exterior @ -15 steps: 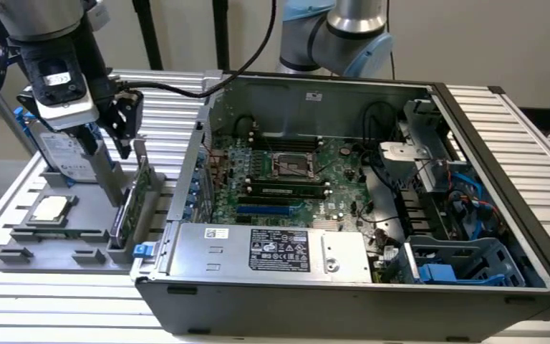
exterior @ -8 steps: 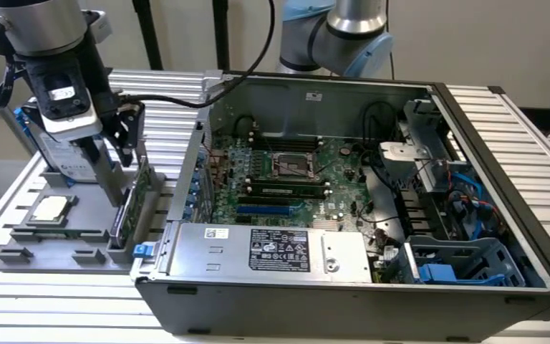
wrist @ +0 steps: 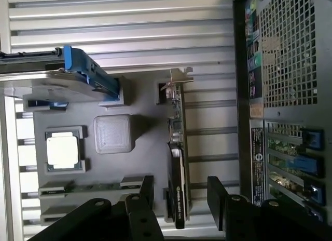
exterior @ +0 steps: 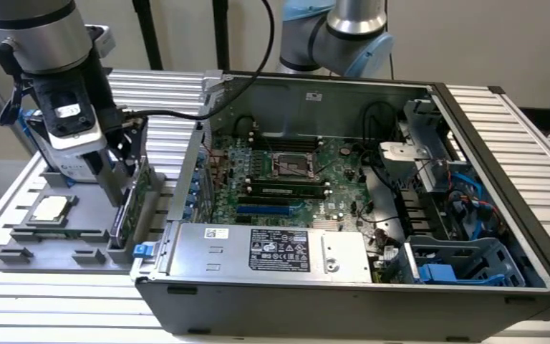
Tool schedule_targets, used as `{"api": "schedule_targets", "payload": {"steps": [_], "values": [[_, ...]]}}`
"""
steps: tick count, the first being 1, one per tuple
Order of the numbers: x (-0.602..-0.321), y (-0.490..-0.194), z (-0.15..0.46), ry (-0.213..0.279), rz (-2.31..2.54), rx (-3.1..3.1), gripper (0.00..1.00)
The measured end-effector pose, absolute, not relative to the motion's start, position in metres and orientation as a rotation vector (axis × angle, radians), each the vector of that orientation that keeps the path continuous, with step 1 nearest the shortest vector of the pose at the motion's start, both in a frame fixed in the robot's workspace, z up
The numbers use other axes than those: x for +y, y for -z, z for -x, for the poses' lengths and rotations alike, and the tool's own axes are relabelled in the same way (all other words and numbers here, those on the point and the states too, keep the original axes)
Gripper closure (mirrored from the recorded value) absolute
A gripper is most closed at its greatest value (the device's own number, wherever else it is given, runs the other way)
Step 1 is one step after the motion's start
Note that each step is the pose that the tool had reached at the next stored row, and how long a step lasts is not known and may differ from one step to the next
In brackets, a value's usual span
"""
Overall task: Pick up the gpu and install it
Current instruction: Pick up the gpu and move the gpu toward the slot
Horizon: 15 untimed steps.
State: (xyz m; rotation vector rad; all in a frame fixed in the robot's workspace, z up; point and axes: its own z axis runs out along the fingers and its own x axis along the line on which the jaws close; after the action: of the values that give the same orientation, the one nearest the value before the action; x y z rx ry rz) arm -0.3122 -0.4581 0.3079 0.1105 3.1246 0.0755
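The gpu stands on its edge in a slot of the grey parts holder, at the exterior view's left beside the open computer case. In the wrist view the gpu appears edge-on, black with a greenish board, and its silver bracket is at the end away from the gripper. My gripper is lowered over the card. It is open, with one finger on one side of the card, the other finger on the opposite side, and a gap at each.
The holder also carries a processor, a blue-framed hard drive and memory sticks. Inside the case lie the motherboard with a blue slot, a power supply and cables. A second arm stands behind the case.
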Motion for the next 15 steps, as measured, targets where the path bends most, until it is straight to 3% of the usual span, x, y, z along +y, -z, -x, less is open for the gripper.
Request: {"api": "schedule_targets", "payload": {"steps": [15], "values": [[-0.462,-0.281,0.31,-0.075,-0.11,3.125,0.0]]}}
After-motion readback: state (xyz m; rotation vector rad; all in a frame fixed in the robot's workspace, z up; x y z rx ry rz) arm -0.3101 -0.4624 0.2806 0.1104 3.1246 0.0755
